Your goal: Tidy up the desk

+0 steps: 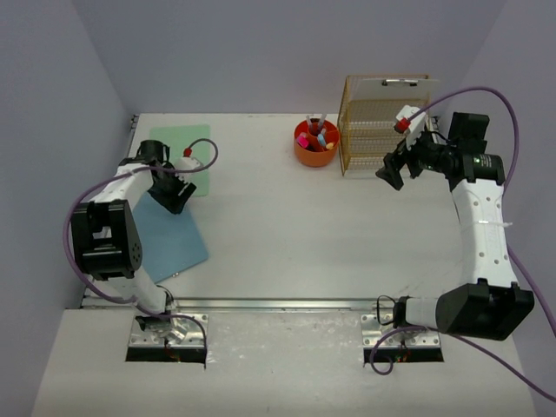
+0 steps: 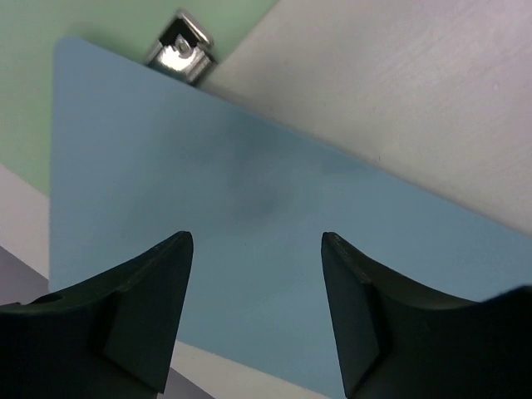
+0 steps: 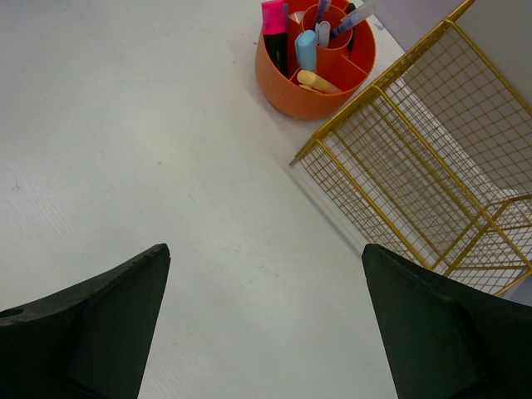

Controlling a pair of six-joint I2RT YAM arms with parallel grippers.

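Tabletop [image 1: 278, 217]: white, walled on three sides, spanning the whole work area ahead of both arm bases.

A blue sheet [image 2: 249, 208] lies flat at front left. Its far corner overlaps a green sheet [image 1: 178, 139], where a small metal clip [image 2: 180, 50] sits. An orange pen cup [image 3: 312, 71] and a gold wire rack [image 3: 416, 166] stand at rear right, just beside each other.

Left jaws: spread, empty, poised over the far part of the blue sheet. Contact with it cannot be confirmed.
Right jaws: spread, empty, above bare tabletop near the rack's front.

Assessment: the step in hand appears to be collecting the blue sheet. It lies flat, so the next move calls for working one finger under an edge, or sliding it past the tabletop's rim, before closing.
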